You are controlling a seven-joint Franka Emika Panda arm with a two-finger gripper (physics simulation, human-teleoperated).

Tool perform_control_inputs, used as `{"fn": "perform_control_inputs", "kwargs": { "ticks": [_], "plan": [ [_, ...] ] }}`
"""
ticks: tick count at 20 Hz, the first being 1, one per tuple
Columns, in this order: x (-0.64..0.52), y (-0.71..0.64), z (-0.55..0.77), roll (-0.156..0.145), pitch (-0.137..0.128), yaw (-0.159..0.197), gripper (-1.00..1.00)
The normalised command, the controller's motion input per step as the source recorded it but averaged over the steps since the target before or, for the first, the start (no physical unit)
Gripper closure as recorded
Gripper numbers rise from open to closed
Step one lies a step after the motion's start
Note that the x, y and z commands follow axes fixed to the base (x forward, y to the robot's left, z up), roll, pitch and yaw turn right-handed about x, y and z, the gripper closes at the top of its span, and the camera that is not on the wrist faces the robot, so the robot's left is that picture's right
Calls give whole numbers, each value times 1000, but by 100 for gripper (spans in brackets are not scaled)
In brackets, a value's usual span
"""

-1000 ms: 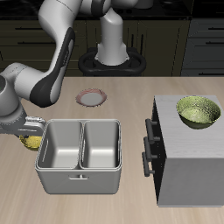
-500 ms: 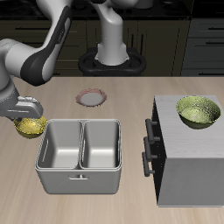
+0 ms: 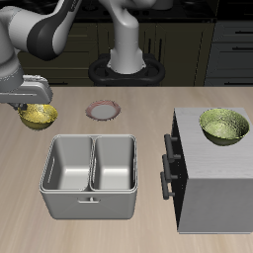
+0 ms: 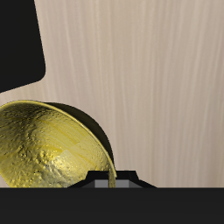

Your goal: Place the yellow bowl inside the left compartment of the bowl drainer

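My gripper (image 3: 40,105) is clamped on the yellow bowl (image 3: 38,118), holding it in the air just behind the bowl drainer (image 3: 90,203), off the outer back corner of its left compartment (image 3: 69,164).

Light wood table (image 3: 138,232); dark drawer cabinets (image 3: 232,44) behind.

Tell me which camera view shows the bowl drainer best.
The exterior view. It shows the whole bowl drainer: both wells, the divider and the front handle, with the yellow bowl held in the gripper above the table behind it. The wrist view shows only that bowl, tabletop and a dark corner of the drainer.
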Motion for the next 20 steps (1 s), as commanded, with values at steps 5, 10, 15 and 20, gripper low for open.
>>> {"fn": "perform_control_inputs", "kwargs": {
  "ticks": [5,10,15,20],
  "plan": [
    [-219,29,519,-59,-42,5,100],
    [-263,55,476,-8,-61,-12,100],
    [-203,79,301,-22,-49,20,100],
    [-132,28,225,-13,-21,4,100]
  ]
}}
